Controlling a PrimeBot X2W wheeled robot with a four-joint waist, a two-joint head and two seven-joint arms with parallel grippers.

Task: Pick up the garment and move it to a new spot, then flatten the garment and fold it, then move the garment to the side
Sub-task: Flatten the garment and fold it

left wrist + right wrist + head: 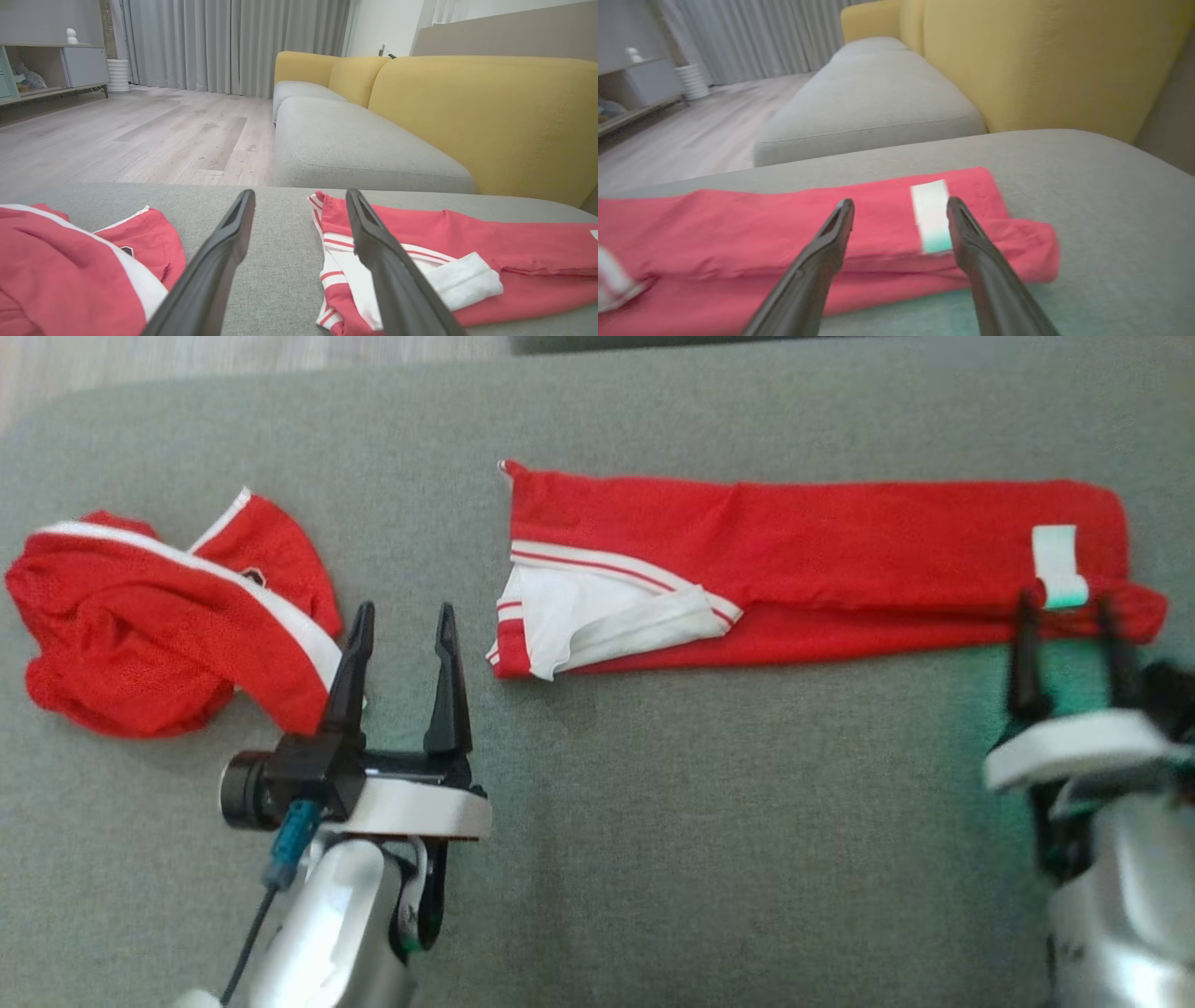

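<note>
On cushion [653,803], folded garment [840,532], left tool [403,616], right tool [1066,601], both spread

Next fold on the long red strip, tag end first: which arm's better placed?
Right. The right claw, open, sits at the right end of the strip, fingers straddling the white tag. The left claw hangs open over bare cushion by the other end.

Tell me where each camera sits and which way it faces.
Head view: head-mounted, looking down at the grey cushion; left claw and right claw show, open.
Left wrist view: along its own fingers toward the yellow sofa.
Right wrist view: along its own fingers over the folded red garment.
Shared: all show that garment.
</note>
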